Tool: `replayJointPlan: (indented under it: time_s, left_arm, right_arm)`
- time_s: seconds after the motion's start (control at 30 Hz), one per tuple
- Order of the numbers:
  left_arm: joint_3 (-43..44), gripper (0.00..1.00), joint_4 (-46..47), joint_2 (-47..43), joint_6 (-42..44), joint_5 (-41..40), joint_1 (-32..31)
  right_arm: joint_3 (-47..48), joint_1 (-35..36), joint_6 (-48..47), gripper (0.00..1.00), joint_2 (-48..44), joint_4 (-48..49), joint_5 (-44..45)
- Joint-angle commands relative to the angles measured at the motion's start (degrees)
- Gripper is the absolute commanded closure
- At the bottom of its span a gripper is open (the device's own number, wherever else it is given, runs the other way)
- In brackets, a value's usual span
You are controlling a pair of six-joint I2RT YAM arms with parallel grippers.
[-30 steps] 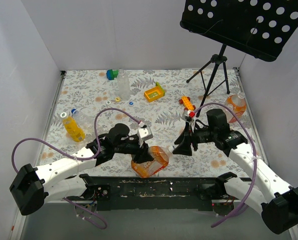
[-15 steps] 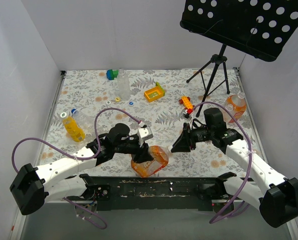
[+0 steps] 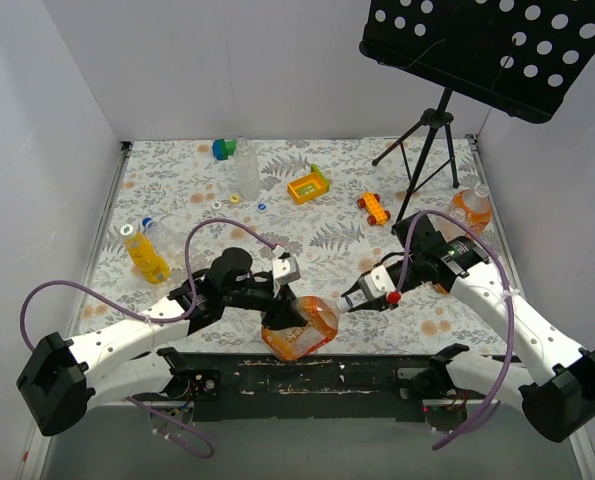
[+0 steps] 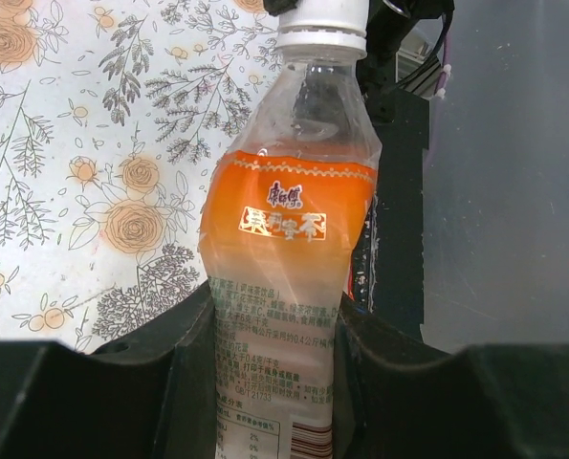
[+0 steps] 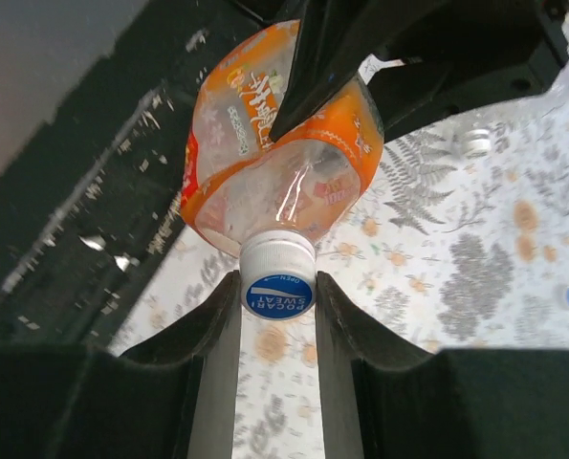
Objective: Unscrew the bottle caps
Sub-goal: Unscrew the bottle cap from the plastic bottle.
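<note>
A clear, orange-labelled plastic bottle [image 3: 303, 328] is clamped by the left gripper [image 3: 285, 306]; its white, blue-topped round cap [image 5: 277, 262] is pinched by the right gripper [image 5: 276, 284].

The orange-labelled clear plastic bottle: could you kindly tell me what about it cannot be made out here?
- Base of the orange-labelled clear plastic bottle: left wrist view, cut off by bottom edge, flanked by left end effector.
- Neck thread under white round plastic cap: right wrist view, covered by the cap clamped in right end effector.

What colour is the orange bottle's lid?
White lid with a blue top, best in the right wrist view.
</note>
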Motion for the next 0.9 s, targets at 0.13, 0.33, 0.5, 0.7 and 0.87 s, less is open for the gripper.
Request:
replayJointPlan:
  time_s: [0.13, 0.33, 0.5, 0.7, 0.87]
  left_arm:
    - [0.99, 1.00, 0.24, 1.12, 3.49, 3.54, -0.29]
    - [1.08, 1.00, 0.15, 2.71, 3.23, 1.52, -0.38]
    - [0.55, 1.00, 0.59, 2.27, 2.70, 0.64, -0.38]
    - [-0.94, 1.00, 0.33, -0.01, 2.18, -0.77, -0.38]
    - [-1.82, 1.00, 0.15, -1.95, 1.30, -2.44, -0.38]
  right_arm:
    - [-2.57, 0.29, -15.04, 0.99, -1.99, 0.13, 6.42]
    - [-5.83, -0.06, -6.33, 0.85, -4.98, 3.92, 2.12]
    - [-5.75, -1.12, 1.67, 0.46, -5.51, 6.64, -0.18]
    - [-3.20, -2.35, 8.00, 0.19, -6.47, 5.68, -0.26]
    - [-3.19, -3.84, 11.08, 0.18, -8.93, 3.66, 1.23]
